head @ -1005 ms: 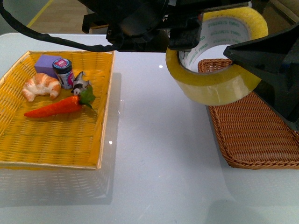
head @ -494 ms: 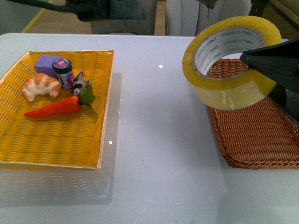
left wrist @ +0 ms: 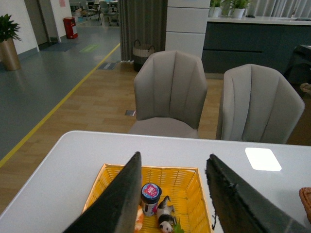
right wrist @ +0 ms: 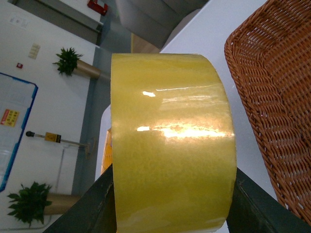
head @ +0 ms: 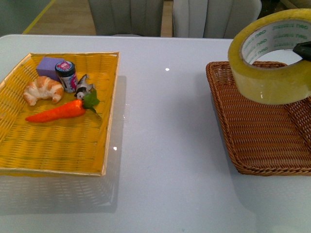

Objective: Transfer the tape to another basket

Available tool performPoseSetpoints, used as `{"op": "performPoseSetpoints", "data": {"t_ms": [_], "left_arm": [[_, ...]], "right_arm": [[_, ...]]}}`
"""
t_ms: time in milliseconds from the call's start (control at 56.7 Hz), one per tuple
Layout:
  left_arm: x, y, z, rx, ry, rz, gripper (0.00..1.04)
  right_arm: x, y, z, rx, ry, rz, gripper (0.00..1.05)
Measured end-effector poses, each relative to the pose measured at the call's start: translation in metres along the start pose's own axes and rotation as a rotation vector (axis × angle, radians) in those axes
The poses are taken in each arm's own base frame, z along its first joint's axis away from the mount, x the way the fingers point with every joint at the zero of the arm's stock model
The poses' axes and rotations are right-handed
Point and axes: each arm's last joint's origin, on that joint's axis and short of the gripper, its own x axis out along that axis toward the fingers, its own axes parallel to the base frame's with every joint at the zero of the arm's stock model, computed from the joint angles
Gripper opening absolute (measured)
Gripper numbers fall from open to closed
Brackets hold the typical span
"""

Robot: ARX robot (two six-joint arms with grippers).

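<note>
The front view takes in much of the worktop (head: 165,145). The yellow basket (head: 58,145) sits at the left, holding a croissant (head: 43,90), a toy carrot (head: 58,110), a purple block (head: 50,65), a small jar (head: 66,75) and a little panda figure (head: 83,88). The dark brown basket (head: 257,136) lies at the right. The tape (head: 272,63) hangs in the air over that basket's far part, tilted so that its white core with green lettering faces the camera. Only a dark sliver of the right gripper (head: 303,49) shows at the picture's edge there.

The right wrist view supplies what the front view hides. The right gripper (right wrist: 172,199) has its jaws set wide, pressed against the two flat faces of the roll and holding it. The brown weave runs just beside the tape's glossy yellowish band.

The left wrist view alone shows the left gripper (left wrist: 175,194). Its jaws stand well apart with nothing between them, raised high above the yellow basket. The jar and panda are visible below, with two grey chairs (left wrist: 170,92) beyond the worktop's far edge.
</note>
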Motion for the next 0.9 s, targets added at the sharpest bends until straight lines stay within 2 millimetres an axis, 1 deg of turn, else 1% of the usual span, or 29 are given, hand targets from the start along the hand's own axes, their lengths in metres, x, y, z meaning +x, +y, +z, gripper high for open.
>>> {"op": "performPoseSetpoints", "data": {"t_ms": [35, 106, 194, 317, 476, 511, 546, 617, 723, 811, 899], "left_arm": [[-0.007, 0.005, -0.008, 0.008, 0.006, -0.005, 0.29], [-0.015, 0.011, -0.018, 0.014, 0.018, -0.006, 0.18], [-0.025, 0.018, -0.029, 0.019, 0.028, -0.008, 0.02], [-0.037, 0.025, -0.039, 0.022, 0.022, -0.009, 0.02], [-0.050, 0.032, -0.049, 0.022, 0.016, -0.005, 0.02], [-0.052, 0.034, -0.051, 0.021, 0.018, -0.003, 0.02], [-0.054, 0.034, -0.052, 0.022, 0.019, -0.002, 0.02], [-0.059, 0.039, -0.056, 0.021, 0.020, -0.027, 0.02], [-0.065, 0.046, -0.059, 0.022, 0.017, -0.001, 0.02], [-0.069, 0.047, -0.061, 0.022, 0.016, -0.002, 0.02], [-0.073, 0.047, -0.064, 0.022, 0.019, -0.004, 0.02]], "right_arm": [[0.001, -0.003, 0.002, 0.004, 0.004, -0.002, 0.48], [0.005, -0.010, 0.005, 0.014, 0.006, -0.012, 0.48], [0.012, -0.020, 0.013, 0.027, -0.018, -0.042, 0.48], [0.030, -0.038, 0.026, 0.051, -0.054, -0.090, 0.48], [0.054, -0.055, 0.034, 0.075, -0.053, -0.107, 0.48], [0.064, -0.061, 0.037, 0.089, -0.053, -0.115, 0.48], [0.069, -0.065, 0.038, 0.096, -0.055, -0.120, 0.48], [0.083, -0.078, 0.040, 0.120, -0.062, -0.147, 0.48], [0.099, -0.097, 0.041, 0.152, -0.075, -0.187, 0.48], [0.111, -0.116, 0.041, 0.193, -0.097, -0.234, 0.48], [0.122, -0.128, 0.040, 0.228, -0.103, -0.254, 0.48]]}}
